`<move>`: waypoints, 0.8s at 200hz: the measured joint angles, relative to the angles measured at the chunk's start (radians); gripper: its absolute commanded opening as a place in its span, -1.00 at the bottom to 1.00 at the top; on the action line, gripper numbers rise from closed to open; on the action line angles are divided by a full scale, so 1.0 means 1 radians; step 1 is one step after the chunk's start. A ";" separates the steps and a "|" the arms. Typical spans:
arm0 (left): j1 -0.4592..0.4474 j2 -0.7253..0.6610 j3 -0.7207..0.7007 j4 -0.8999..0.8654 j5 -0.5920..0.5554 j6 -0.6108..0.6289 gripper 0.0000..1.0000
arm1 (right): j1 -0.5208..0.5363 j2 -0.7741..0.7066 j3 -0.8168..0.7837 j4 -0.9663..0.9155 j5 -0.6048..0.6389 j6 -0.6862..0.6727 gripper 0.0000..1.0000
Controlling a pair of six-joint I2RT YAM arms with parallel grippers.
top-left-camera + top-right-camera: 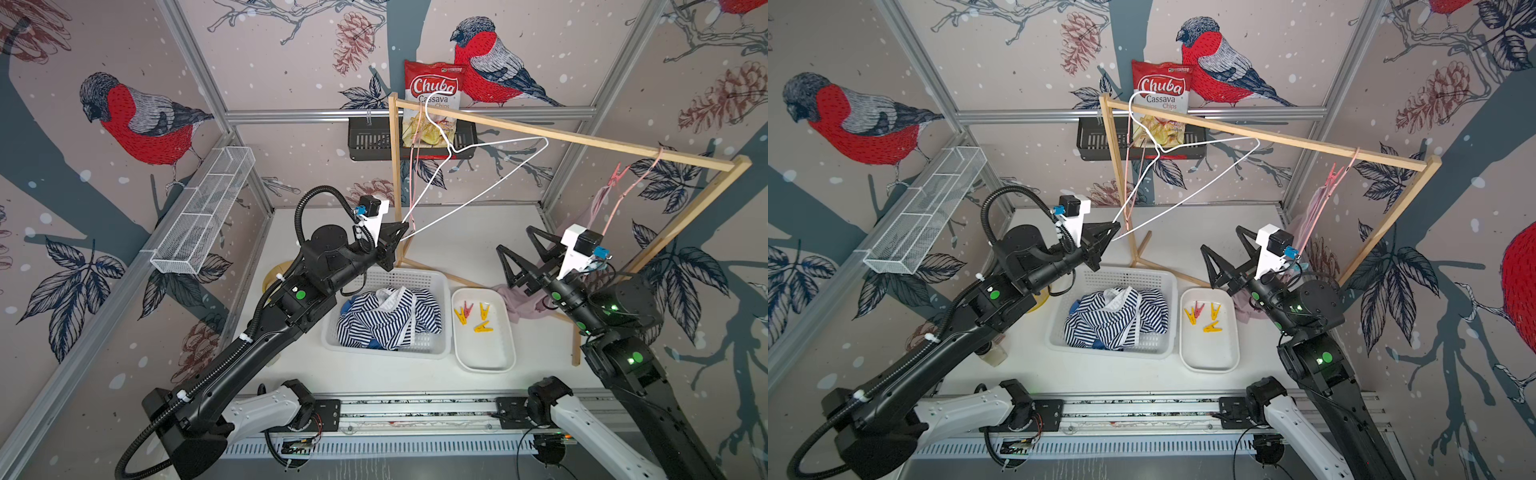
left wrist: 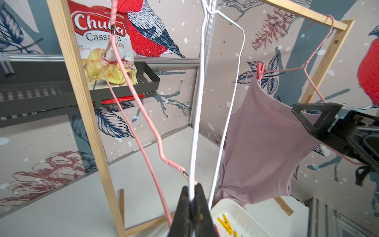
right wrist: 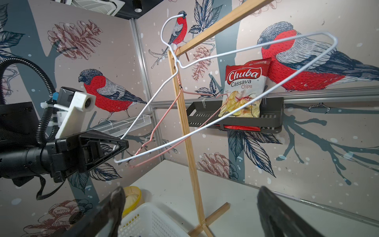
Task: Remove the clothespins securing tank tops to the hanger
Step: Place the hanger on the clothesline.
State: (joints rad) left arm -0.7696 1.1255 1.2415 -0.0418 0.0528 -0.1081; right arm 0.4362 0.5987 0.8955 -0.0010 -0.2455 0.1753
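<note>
Left gripper (image 1: 404,233), at 12 o'clock of a white plastic basket (image 1: 432,277), pinches a bare white wire hanger (image 2: 192,184) at its corner. Right gripper (image 1: 515,242), at 1 o'clock of a white oval tray (image 1: 484,362), is spread wide and empty. Four plastic clothespins (image 1: 484,311), three yellow and one red-pink, lie in the tray. Toward 2 o'clock of the scene, a red-pink clothespin (image 2: 260,70) clips the pale mauve tank top (image 2: 262,143) to a pink wire hanger (image 2: 320,43). The black-and-white striped tank top (image 1: 390,320) lies in the basket.

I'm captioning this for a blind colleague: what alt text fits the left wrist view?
The left gripper is shut on an empty white hanger. Beyond it, a mauve tank top hangs from a pink hanger by one red-pink clothespin; yellow clothespins lie in a white tray.
</note>
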 measured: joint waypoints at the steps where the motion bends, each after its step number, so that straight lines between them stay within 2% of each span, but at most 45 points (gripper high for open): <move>1: -0.003 0.002 0.003 -0.002 -0.005 0.003 -1.00 | 0.000 0.000 0.000 0.000 0.000 0.002 1.00; 35: -0.123 0.112 0.128 -0.091 -0.234 0.073 -1.00 | 0.003 -0.003 -0.010 0.000 -0.021 0.010 1.00; 77: -0.155 0.187 0.192 -0.203 -0.492 0.077 -1.00 | 0.010 -0.013 -0.011 -0.002 -0.029 0.010 1.00; 124: -0.220 0.277 0.235 -0.240 -0.702 0.082 -1.00 | 0.019 -0.017 -0.021 -0.009 -0.051 0.034 1.00; 133: -0.230 0.283 0.235 -0.244 -0.721 0.082 -0.67 | 0.023 -0.018 -0.021 -0.009 -0.056 0.035 1.00; 147: -0.238 0.276 0.223 -0.250 -0.736 0.080 -0.32 | 0.031 -0.024 -0.021 -0.010 -0.068 0.039 1.00; 160: -0.241 0.252 0.194 -0.254 -0.740 0.071 0.17 | 0.035 -0.034 -0.016 -0.010 -0.072 0.041 1.00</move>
State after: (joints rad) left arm -1.0111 1.3773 1.4353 -0.2958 -0.6872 -0.0376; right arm 0.4717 0.5648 0.8799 -0.0105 -0.3180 0.2165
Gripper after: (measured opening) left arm 0.404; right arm 0.998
